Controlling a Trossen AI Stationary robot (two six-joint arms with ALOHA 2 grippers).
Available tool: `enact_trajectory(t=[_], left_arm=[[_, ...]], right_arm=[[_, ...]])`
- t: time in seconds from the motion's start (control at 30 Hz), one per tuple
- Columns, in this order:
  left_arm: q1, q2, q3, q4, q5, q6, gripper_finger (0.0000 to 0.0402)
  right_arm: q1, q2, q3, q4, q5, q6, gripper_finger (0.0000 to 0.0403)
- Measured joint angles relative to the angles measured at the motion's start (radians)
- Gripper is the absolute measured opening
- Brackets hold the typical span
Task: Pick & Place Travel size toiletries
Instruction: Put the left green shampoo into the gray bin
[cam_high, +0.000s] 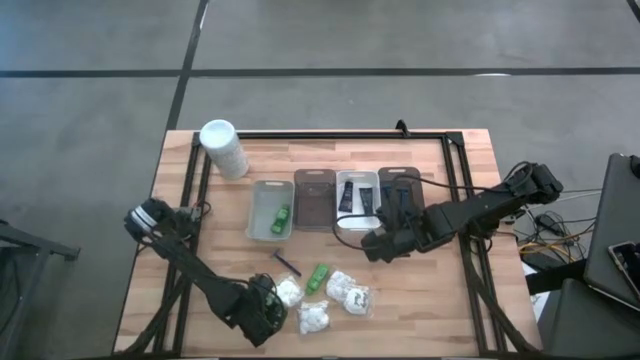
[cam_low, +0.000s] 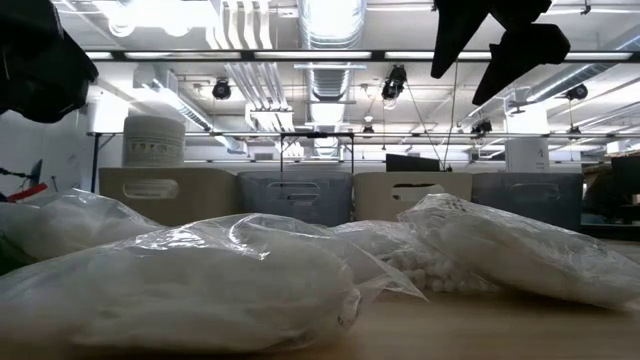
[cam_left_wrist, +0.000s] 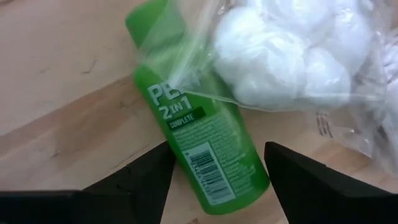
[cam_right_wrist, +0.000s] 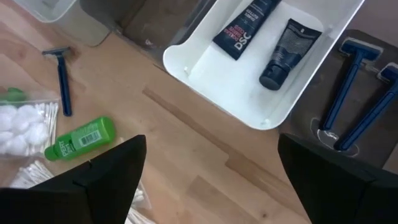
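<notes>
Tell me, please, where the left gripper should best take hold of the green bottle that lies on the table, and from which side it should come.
Probably from above, across the bottle's body. The green bottle lies flat on the table, with the open left gripper already astride its lower half. A packet of cotton balls overlaps its upper end, so the bare, labelled lower half seems the safer place to close on.

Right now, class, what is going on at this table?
A two-armed robot is sorting travel toiletries into trays. The left gripper is open around a green bottle lying partly under a packet. The right gripper hovers open by the white tray holding two black tubes.
</notes>
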Motion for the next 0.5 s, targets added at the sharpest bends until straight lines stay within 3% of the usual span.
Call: enact_trajectory(t=[0.13, 0.37, 0.5], left_arm=[[0.004, -0.006, -0.004, -0.067, -0.001, 0.001, 0.0227], [0.003, -0.019, -0.008, -0.105, 0.019, 0.032, 0.0138], [-0.002, -0.076, -0.014, -0.17, -0.003, -0.008, 0.0124]], right_arm=[[0.002, 0.0, 0.0, 0.0, 0.0, -0.001, 0.0351], [0.001, 0.0, -0.001, 0.0, 0.008, -0.007, 0.033], [0.001, 0.0, -0.001, 0.0, 0.009, -0.007, 0.0322]])
